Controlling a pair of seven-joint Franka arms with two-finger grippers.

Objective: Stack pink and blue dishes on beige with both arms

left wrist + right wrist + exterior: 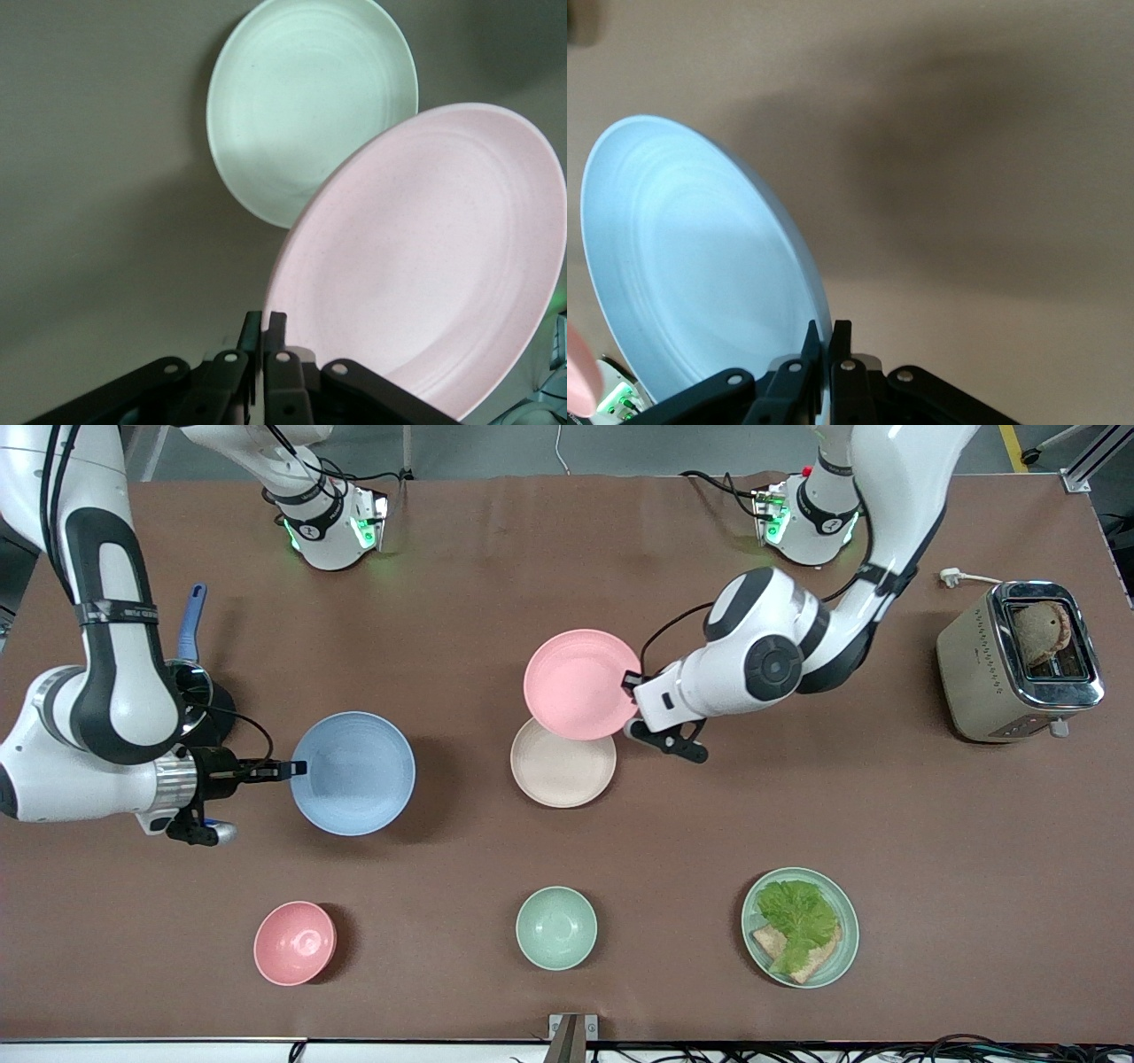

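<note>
The left claw (632,687) was clamped on the rim of the pink plate (580,684), held over the beige plate (563,766) on the worktop (886,850). The right claw (296,767) was clamped on the blue plate (353,773), held above the worktop toward the right arm's end.

Front cam sits high across the table, looking down at both arm bases up top. Each wrist cam hugs its own fingers. Left wrist shares the pink plate (580,684) (425,266) and beige plate (563,763) (310,102) with it; right wrist shares the blue plate (353,772) (700,266).
</note>
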